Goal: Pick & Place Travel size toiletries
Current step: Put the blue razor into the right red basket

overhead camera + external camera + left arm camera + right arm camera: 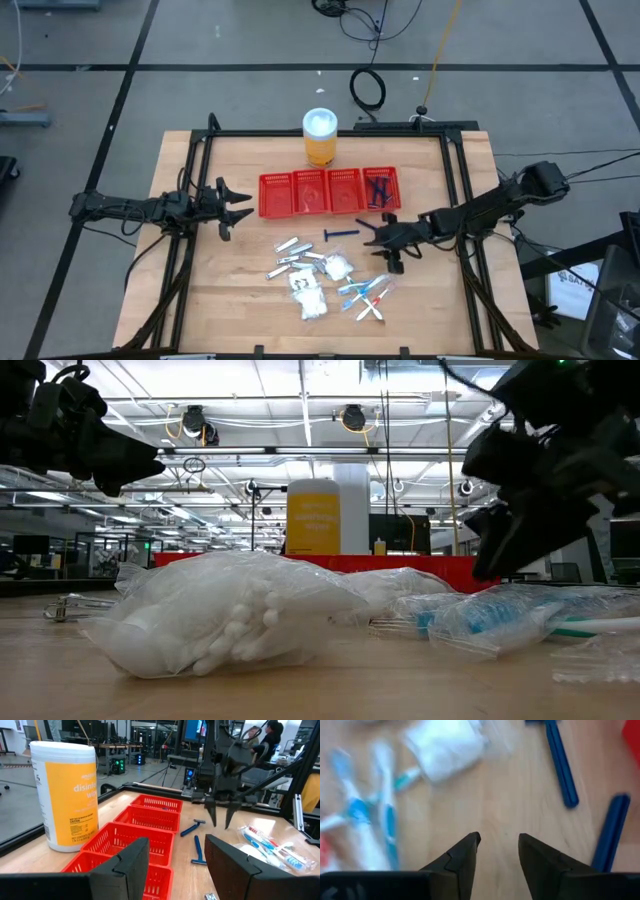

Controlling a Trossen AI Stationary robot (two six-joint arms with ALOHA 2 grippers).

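The toiletries lie loose on the wooden table: two dark blue razors (340,235) (561,762), silvery nail clippers, white packets (338,267) (230,620) and wrapped toothbrush sticks (365,295) (370,810). More razors (380,190) lie in the rightmost compartment of the red tray (300,180). My right gripper (385,243) (499,842) hovers open above bare wood, slanting down, between the razors and the packets; nothing is between its fingers. A second razor (610,832) lies just beside it. My left gripper (235,205) (177,855) waits open at the tray's left end, pointing level.
An orange jar with a white lid (320,137) (65,795) stands behind the tray. A black frame (320,132) runs round the table. Bare wood shows at the near left (220,300). People sit in the room beyond the table (265,735).
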